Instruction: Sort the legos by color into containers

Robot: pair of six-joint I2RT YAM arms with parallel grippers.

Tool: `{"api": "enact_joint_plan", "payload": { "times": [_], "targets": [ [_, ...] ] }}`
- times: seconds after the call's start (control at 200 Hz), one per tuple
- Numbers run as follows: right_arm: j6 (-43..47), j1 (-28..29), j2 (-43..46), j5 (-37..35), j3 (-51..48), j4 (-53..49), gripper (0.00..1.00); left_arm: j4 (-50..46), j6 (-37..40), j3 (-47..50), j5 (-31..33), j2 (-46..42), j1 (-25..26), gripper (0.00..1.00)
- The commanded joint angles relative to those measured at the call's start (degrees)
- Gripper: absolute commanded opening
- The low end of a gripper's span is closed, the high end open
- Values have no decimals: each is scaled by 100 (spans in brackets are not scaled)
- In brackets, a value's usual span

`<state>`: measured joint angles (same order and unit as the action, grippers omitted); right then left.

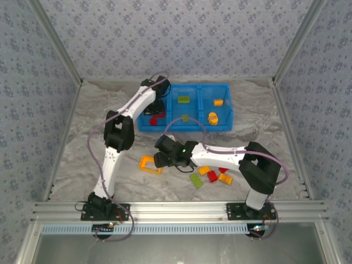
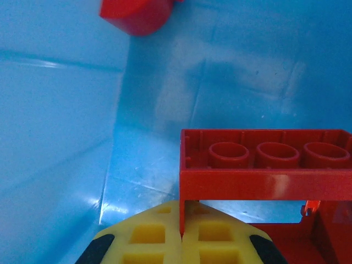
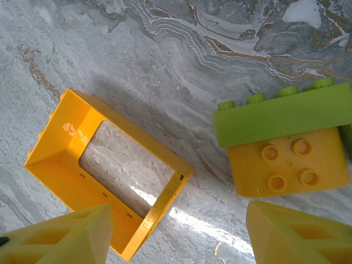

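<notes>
Right wrist: right tool (image 3: 184,245) is hovering released over yellow frame (image 3: 52,165) lying on surface (image 3: 165,66); light, stiff, slick plastic, likely best pinching one thin wall. Left tool (image 2: 181,240) is clenching red frame (image 2: 264,176) by its wall inside blue bin (image 2: 55,137).

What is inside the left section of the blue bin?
Red bricks; the left gripper pinches a red frame there. The arm covers part of that section.

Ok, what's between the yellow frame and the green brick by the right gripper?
Just bare marbled tabletop between the yellow frame and the green brick, seen in the right wrist view.
</notes>
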<state>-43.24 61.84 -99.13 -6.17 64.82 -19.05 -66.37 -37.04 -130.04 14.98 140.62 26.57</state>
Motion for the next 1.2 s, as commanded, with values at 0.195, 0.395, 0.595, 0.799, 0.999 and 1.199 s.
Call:
{"api": "enact_joint_plan", "payload": {
  "times": [0.195,0.395,0.595,0.799,0.999,1.199],
  "targets": [
    [-582,8,-474,22,523,-466,67,-50,270,26,-199,27,-7,6],
    [-969,-114,-882,427,751,-263,54,-146,307,-77,-206,-135,-6,24],
    [-1242,-117,-1150,630,1123,-830,43,-217,312,-116,-120,-443,-5,31],
    [-1482,-111,-1233,770,1459,-1428,38,-280,241,-215,-161,-840,1,35],
    [-1876,-52,-1353,831,1793,-1946,46,-302,213,-158,-153,-1149,2,38],
    [-2605,56,-1679,881,1818,-1884,40,-202,173,171,-221,-1775,-45,47]
  ]
}}
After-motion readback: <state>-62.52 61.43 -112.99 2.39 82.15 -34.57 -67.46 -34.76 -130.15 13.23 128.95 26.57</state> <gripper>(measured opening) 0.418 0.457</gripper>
